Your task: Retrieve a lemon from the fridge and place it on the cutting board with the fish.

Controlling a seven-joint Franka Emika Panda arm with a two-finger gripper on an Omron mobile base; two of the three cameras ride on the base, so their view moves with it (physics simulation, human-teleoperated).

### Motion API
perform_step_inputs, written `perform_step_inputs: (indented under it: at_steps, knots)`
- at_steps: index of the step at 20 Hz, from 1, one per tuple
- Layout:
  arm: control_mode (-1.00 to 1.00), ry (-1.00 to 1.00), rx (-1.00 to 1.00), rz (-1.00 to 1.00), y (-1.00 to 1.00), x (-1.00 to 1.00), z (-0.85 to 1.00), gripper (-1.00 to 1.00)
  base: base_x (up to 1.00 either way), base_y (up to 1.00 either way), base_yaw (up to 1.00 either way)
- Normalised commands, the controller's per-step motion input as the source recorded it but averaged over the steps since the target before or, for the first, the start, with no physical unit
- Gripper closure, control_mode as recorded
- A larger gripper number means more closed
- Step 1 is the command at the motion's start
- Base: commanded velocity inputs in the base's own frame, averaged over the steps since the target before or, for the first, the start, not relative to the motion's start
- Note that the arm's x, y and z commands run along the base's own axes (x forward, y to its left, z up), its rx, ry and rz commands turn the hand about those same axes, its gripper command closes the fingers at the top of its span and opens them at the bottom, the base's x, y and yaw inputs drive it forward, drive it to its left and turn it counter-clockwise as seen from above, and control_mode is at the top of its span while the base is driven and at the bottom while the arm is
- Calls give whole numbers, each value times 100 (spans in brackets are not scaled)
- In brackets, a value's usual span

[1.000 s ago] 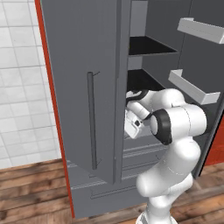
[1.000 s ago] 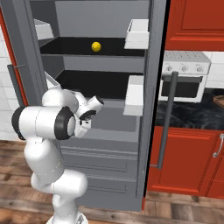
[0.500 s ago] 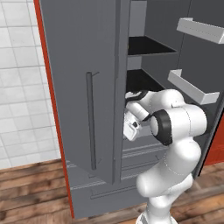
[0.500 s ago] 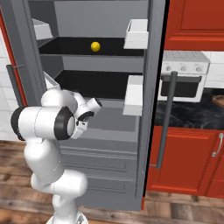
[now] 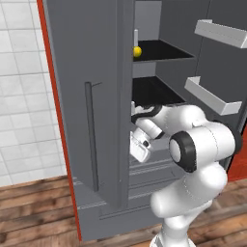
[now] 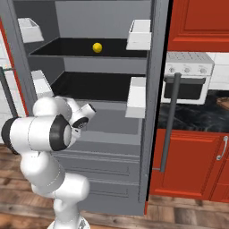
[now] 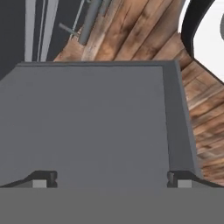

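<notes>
Reaching into the open fridge (image 6: pixel 107 116), the folded arm holds its jaws spread, empty.

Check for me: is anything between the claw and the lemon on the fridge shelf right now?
Nothing visible sits on the shelf around the lemon. But the claw, jaws wide open, points down at a grey fridge surface, well below the lemon's shelf. The lower black shelf lies between the two levels, so the arm must rise.
</notes>
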Motion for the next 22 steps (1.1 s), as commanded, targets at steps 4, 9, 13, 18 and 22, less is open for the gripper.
perform_step_inputs:
  at_steps: [4,9,13,18,22]
  knots:
    - [-100,1,0,6,49,-81,0,-100,0,0,0]
    - [-100,0,0,3,56,-92,0,-100,0,0,0]
    - [-100,0,-1,0,64,-92,0,-100,0,0,0]
    - [-100,0,-4,0,68,-85,0,-100,0,0,0]
    - [-100,0,-5,0,49,-59,0,-100,0,0,0]
